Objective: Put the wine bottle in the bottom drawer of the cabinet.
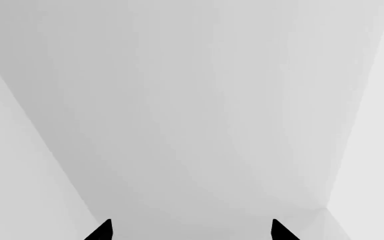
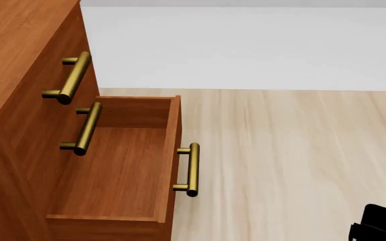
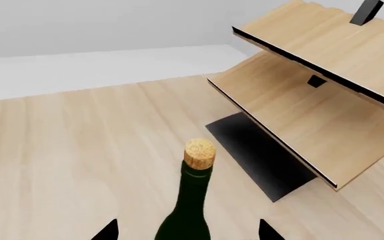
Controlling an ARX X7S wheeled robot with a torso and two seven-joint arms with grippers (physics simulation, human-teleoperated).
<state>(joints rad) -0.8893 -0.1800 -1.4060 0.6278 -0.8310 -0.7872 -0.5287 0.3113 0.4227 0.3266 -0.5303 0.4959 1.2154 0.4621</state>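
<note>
The bottom drawer (image 2: 116,175) stands pulled out of the cabinet (image 2: 12,75), its inside bare and open from above; over its inner end jut the brass handles (image 2: 86,128) of the upper drawers; beside the drawer's front the floor (image 2: 293,165) lies bare up to the wall (image 2: 247,45).

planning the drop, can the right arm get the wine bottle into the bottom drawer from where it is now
Probably yes. The bottom drawer is pulled out and looks empty, and the floor between it and the right gripper shows nothing in the way. The wine bottle sits between that gripper's fingertips, though the grip itself is out of frame.
</note>
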